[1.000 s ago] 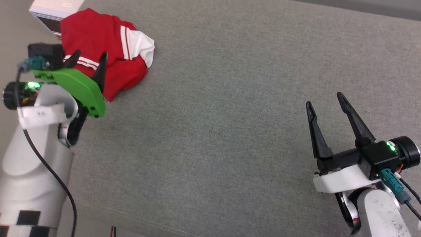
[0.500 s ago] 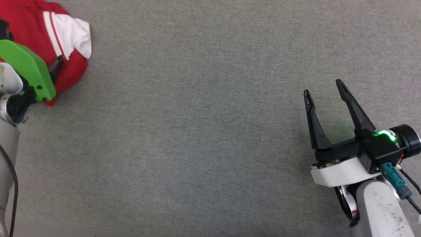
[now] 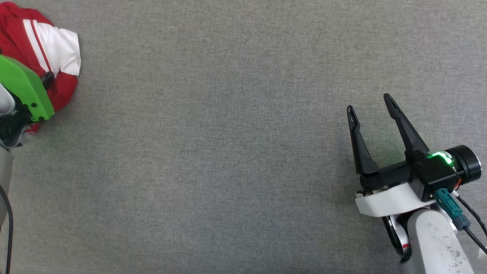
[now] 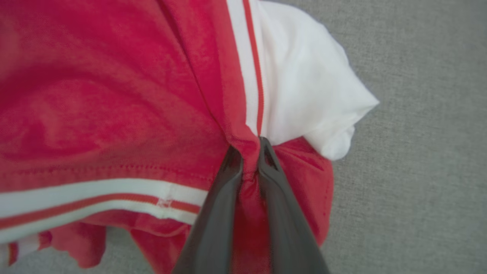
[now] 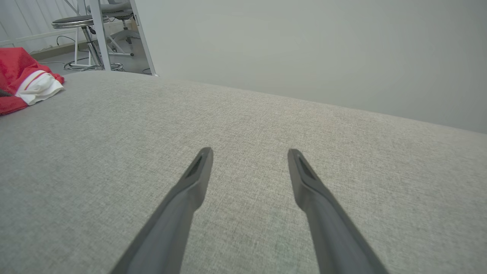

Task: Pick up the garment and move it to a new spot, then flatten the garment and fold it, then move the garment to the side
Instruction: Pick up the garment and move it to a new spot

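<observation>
The garment (image 3: 57, 47) is a crumpled red top with a white sleeve and striped trim, lying at the far left of the grey surface. In the left wrist view my left gripper (image 4: 249, 152) is shut on a fold of the garment (image 4: 114, 106), pinching red cloth beside the white sleeve. In the head view its green mount hides most of the left gripper (image 3: 45, 78). My right gripper (image 3: 368, 102) hovers open and holds nothing at the lower right, far from the cloth. The right wrist view shows the open right gripper (image 5: 249, 151), with the garment (image 5: 23, 76) far off at the left edge.
The grey fabric surface (image 3: 228, 152) spreads wide between the two arms. Past its far edge, the right wrist view shows a stool (image 5: 76, 23) and metal frame legs on the floor, with a pale wall (image 5: 304, 45) behind.
The left gripper's fingers, spread over the garment a second ago, have closed on a fold of it. The head camera has swung, so the garment now sits at the left edge.
</observation>
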Controlling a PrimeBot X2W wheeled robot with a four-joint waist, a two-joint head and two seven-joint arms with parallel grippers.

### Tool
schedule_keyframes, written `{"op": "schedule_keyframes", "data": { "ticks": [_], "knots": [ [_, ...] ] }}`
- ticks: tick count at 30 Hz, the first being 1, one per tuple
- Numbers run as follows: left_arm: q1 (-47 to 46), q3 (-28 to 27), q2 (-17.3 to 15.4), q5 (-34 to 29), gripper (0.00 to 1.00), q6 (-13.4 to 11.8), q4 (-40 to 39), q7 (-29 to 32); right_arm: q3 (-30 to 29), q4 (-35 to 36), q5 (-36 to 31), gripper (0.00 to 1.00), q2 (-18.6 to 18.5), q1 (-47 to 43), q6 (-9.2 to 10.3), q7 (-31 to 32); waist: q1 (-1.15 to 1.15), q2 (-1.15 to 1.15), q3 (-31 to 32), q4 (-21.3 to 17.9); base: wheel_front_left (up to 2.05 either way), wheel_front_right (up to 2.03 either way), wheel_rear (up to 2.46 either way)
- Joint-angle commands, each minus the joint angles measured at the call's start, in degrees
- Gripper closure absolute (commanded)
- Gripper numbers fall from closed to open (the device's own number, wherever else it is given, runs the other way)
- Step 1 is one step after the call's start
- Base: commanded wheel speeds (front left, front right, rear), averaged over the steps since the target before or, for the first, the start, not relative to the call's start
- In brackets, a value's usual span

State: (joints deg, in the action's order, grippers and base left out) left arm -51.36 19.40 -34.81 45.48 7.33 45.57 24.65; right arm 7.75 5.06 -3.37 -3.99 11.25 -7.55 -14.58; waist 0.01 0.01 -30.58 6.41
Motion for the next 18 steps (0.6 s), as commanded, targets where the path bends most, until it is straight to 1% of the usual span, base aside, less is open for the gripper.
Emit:
{"op": "schedule_keyframes", "data": {
  "ticks": [1,4,8,12,18],
  "knots": [
    [2.5,0.9,1.0,0.4,1.0,0.2,0.7,-0.9,0.2,-0.3,-0.3,0.0,0.3,0.1,0.06,-0.4,-0.01,-0.01,2.1,0.3,0.0,0.0,0.0],
    [3.1,1.9,0.2,-0.8,1.0,0.2,0.2,-5.3,0.2,-0.7,0.0,0.0,0.5,-0.5,0.06,-0.4,-0.01,-0.01,4.8,0.4,0.0,0.0,0.0],
    [3.5,1.4,-0.5,-1.1,1.0,0.2,-0.4,-11.9,-0.4,-1.3,0.4,0.0,0.7,-1.6,0.06,-0.4,-0.01,-0.01,8.7,0.6,0.0,0.0,0.0],
    [3.8,1.6,-1.6,-3.3,1.0,0.0,-1.6,-18.4,-1.6,-1.5,0.9,0.0,0.9,-2.5,0.06,-0.4,-0.01,-0.01,11.9,0.7,0.0,0.0,0.0],
    [3.6,1.9,-1.7,-5.8,1.0,-1.3,-5.0,-25.0,-4.3,-1.8,1.6,0.0,1.0,-3.6,0.06,-0.4,-0.01,-0.01,16.4,0.7,0.0,0.0,0.0]
  ]
}}
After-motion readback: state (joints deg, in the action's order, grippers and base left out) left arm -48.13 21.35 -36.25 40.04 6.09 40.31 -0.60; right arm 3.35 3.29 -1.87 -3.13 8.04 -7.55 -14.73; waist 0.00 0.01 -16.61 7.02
